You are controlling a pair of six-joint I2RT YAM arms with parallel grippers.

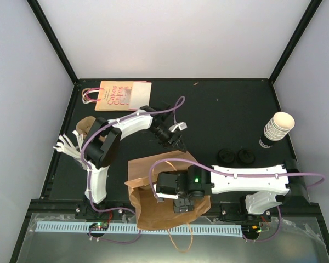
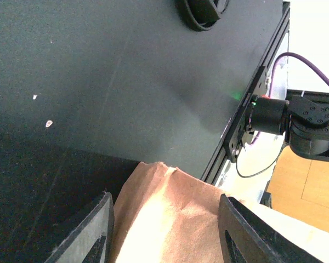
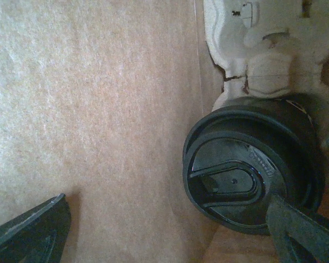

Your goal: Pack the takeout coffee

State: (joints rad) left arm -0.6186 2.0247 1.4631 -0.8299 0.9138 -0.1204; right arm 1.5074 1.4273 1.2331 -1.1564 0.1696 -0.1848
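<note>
The coffee (image 3: 238, 178) sits inside the brown bag (image 1: 149, 211). Only its black lid shows, and it is seated in a pale pulp tray (image 3: 263, 52) against the bag's wall. The right claw (image 3: 167, 219) is down in the bag's mouth with its fingers spread wide, one finger (image 3: 301, 233) crossing the lid's rim and nothing gripped. The left claw (image 2: 164, 224) hovers at the bag's far edge, also spread apart, with the paper between its fingers and neither plainly touching it.
</note>
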